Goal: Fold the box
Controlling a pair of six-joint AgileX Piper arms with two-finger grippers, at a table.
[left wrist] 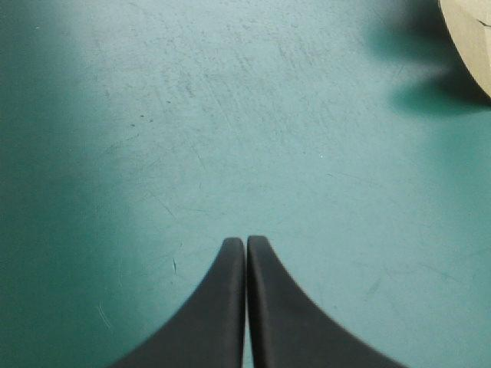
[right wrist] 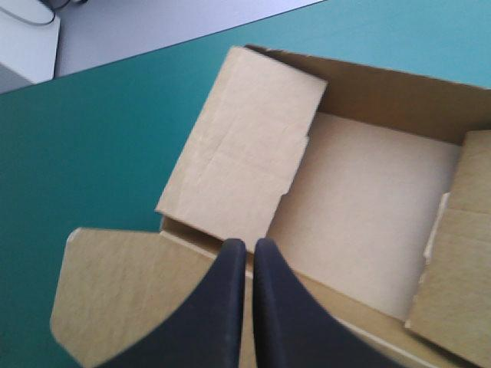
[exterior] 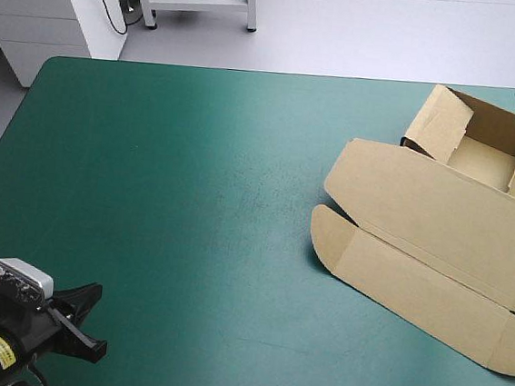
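1. Watching the brown box (exterior: 438, 215) lying open at the teal-green cover's (exterior: 177, 176) right side, lid (exterior: 413, 281) flat.
2. Spotting the left gripper (left wrist: 245, 241) clenched, empty, over bare cover.
3. Catching the right gripper (right wrist: 244, 244) clenched above the tray (right wrist: 368, 207).

Brown box (exterior: 421, 204) is parked over at 3 o'clock on the teal-green table (exterior: 166, 193). Its open tray (exterior: 484, 162) sits around 2 with the walls up, and the lid (exterior: 431, 283) lies flat, running down toward 4. The left gripper (exterior: 88, 300) is way off at 7, well apart from it.
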